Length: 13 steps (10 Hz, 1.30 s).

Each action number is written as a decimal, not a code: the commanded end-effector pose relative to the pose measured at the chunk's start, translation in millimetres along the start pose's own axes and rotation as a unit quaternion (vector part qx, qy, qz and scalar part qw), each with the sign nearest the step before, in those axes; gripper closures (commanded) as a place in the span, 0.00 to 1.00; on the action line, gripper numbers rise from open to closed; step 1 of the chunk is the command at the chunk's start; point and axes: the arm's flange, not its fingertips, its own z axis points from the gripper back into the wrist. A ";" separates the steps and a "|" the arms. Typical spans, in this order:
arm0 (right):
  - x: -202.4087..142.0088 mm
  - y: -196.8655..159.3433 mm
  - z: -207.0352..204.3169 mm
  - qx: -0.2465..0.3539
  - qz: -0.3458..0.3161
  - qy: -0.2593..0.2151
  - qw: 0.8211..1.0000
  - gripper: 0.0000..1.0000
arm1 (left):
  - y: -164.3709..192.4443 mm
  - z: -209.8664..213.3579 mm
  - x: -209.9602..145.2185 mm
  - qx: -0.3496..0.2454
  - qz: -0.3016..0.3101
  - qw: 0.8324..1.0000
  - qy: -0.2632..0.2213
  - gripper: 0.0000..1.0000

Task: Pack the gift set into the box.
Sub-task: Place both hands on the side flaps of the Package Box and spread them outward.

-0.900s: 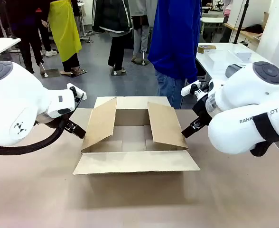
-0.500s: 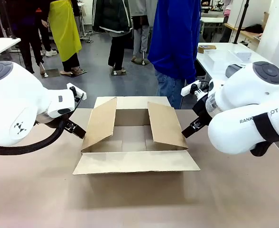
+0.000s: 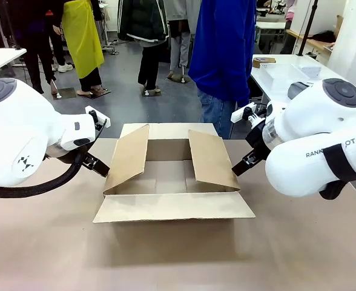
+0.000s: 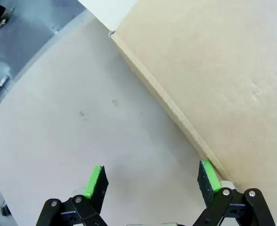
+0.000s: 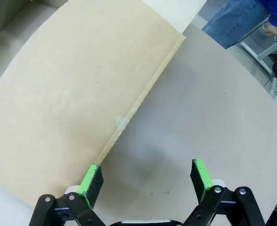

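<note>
1. Cardboard box [image 3: 166,176]: a plain brown corrugated carton, upright at the middle of the table [image 3: 178,260], between the two white arms. The top is open and the inside floor shows bare cardboard.
2. Flap positions:
   - The near flap [image 3: 175,207] is folded outward and lies almost flat toward the robot.
   - The far flap [image 3: 166,130] is folded outward toward the far side.
   - The left flap [image 3: 128,157] and the right flap [image 3: 211,160] are raised and slant inward over the opening, with a gap between them.
3. Left gripper [image 4: 151,181]: the jaws are spread wide, with only table surface between them.
   - One green pad [image 4: 208,175] sits just beside the cardboard edge; contact cannot be confirmed.
   - The other pad [image 4: 94,181] is over bare table.
   - In the front view this gripper is low at the box's left side, outside the left flap.
4. Right gripper [image 5: 145,181]: the jaws are spread wide and nothing is gripped.
   - One pad [image 5: 91,181] sits at the cardboard edge; contact cannot be confirmed.
   - The other pad [image 5: 199,174] is over bare table.
   - A short strip of clear tape [image 5: 122,122] is on the cardboard edge ahead of the fingers.
   - In the front view this gripper is low at the box's right side, outside the right flap.
5. Person [image 3: 223,48]: stands at the far side of the table, behind the box and to its right, wearing a blue jacket and jeans.
</note>
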 end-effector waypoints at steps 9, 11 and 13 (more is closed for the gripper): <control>15.0 -21.7 58.5 0.040 0.000 -0.014 0.999 0.00 | 19.6 58.4 -9.8 0.024 -0.003 1.000 0.016 0.00; 21.3 -49.9 127.5 0.140 -0.087 0.029 0.986 0.00 | 25.3 136.5 -22.9 -0.061 0.042 0.997 0.016 0.00; 2.8 -83.2 177.0 0.169 -0.225 0.028 0.959 0.00 | 52.2 176.2 -43.7 -0.159 0.086 0.983 -0.019 0.00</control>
